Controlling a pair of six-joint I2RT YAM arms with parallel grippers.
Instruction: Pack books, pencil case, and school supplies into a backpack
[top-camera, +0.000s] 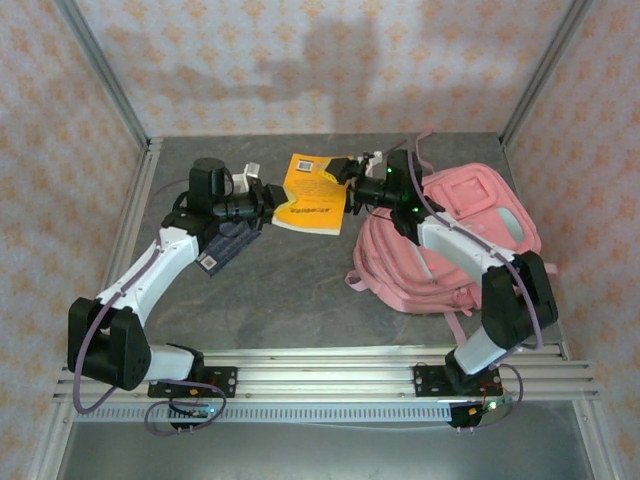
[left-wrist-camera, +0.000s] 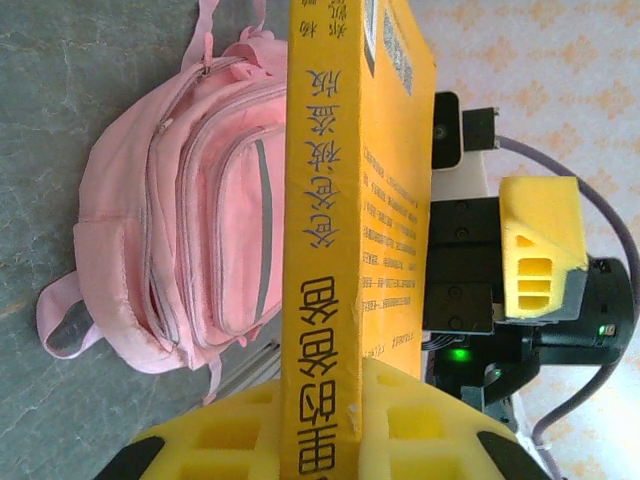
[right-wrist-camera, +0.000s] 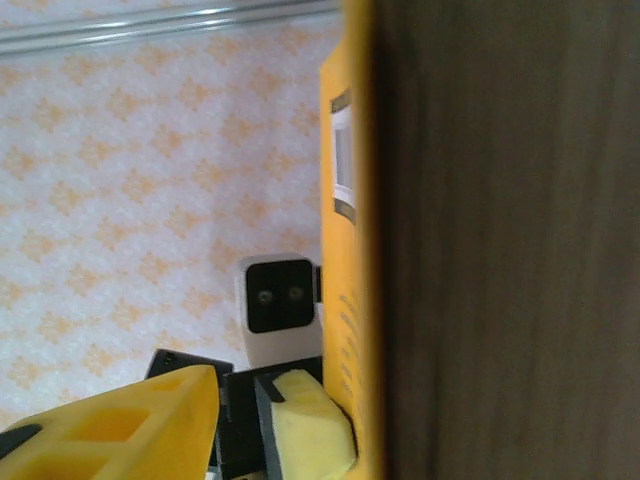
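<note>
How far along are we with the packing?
Done: nothing visibly packed; the backpack lies apart. In hand: the left gripper clamps the orange book, and the right gripper, jaws open, straddles its other edge. Left: that book, plus the dark-blue book on the table.

Reached both arms inward toward each other; clamped left tool (top-camera: 266, 201) on book (top-camera: 312, 196); held right tool (top-camera: 352, 186) with jaws parted at opposite edge.

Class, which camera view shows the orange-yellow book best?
Top external: the orange-yellow book shows most of its cover and outline. Left wrist gives its spine and a slanted cover; right wrist, a close, blurred edge.
</note>
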